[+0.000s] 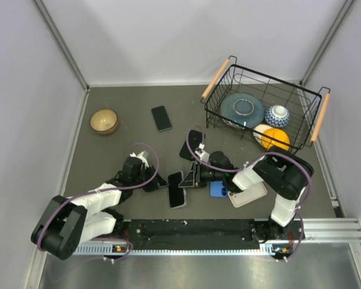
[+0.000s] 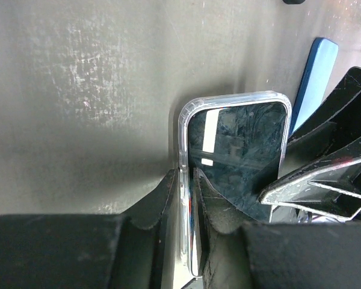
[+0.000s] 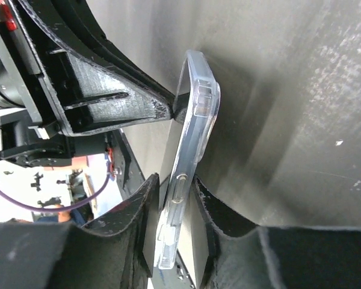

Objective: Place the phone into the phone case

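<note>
Slippage is looming: you are pinching the phone case (image 2: 234,97) rim between the jaws of left gripper (image 2: 185,180) and right gripper (image 3: 175,183), so uneven squeezing could eject the phone (image 2: 240,144).

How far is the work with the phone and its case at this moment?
Mostly done, it seems: the phone already lies inside the clear case, its rim framing the screen's far end. In hand: the left tool and right tool each pinch a case edge. Remaining: whether the near end is fully seated is hidden, so perhaps a last press, then release.
</note>
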